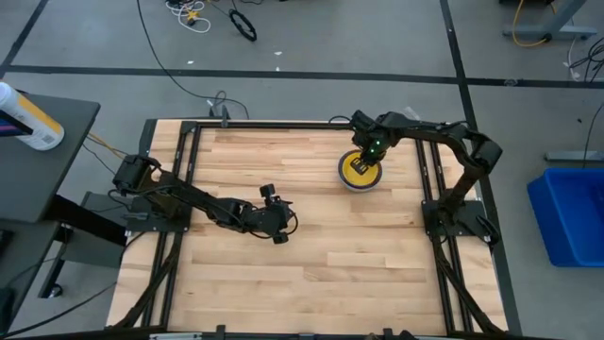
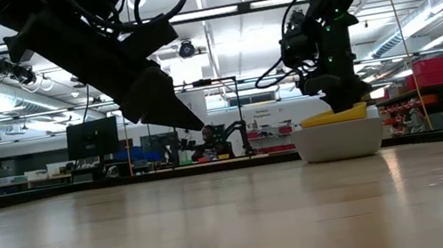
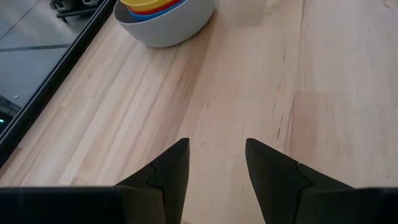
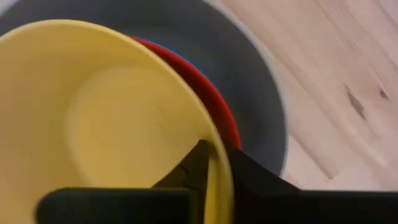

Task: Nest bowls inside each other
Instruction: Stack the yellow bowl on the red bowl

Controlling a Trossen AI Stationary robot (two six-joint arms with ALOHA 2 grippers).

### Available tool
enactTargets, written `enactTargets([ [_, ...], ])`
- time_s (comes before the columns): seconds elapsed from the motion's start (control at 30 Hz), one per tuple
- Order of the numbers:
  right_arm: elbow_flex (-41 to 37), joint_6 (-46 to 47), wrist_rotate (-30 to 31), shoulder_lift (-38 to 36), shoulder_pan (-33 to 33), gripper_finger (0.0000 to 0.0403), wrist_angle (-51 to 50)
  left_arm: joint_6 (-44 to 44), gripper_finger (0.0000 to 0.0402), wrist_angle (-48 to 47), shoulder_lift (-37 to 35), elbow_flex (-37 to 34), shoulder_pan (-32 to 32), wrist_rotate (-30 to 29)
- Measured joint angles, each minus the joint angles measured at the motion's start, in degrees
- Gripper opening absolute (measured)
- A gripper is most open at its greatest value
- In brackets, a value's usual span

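A grey bowl stands on the table at the far right and holds a nested stack. A blue rim and a red rim show inside it. A yellow bowl lies on top, slightly tilted in the low view. My right gripper comes down on this stack from above and is shut on the yellow bowl's rim. My left gripper hovers open over bare wood near the table's middle, with nothing between its fingers. My right gripper has the yellow bowl's rim between its two fingers, one finger inside the bowl and one outside. The fingers point down from above. The bowl sits in the red bowl under it, inside the stack, and tilts a little.
Black frame rails run along the table's left and right sides. A blue bin stands off the table on the right. A white bottle lies on a side shelf at the left. Bare wood stretches across the near half.
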Motion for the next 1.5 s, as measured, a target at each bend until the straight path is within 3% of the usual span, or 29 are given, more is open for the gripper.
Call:
enactTargets([
  [0.27, 0.0, -0.1, -1.2, 0.0, 0.0, 0.0149, 0.0, 0.0, 0.0167, 0.0, 0.0, 0.0, 0.0, 0.0],
  [0.43, 0.0, 0.6, 0.7, 0.0, 0.1, 0.0182, 0.0, 0.0, 0.0167, -0.1, 0.0, 0.0, 0.0, 0.3],
  [0.87, 0.0, 1.4, 3.1, -1.1, 1.8, 0.0187, 2.5, -1.4, 0.0167, 0.3, 0.0, -1.1, 0.0, 1.6],
  [1.5, 4.8, 5.4, 10.4, -5.8, 3.6, 0.0197, -2.2, -1.7, 0.0167, 0.2, 0.0, -1.4, 0.0, 1.7],
])
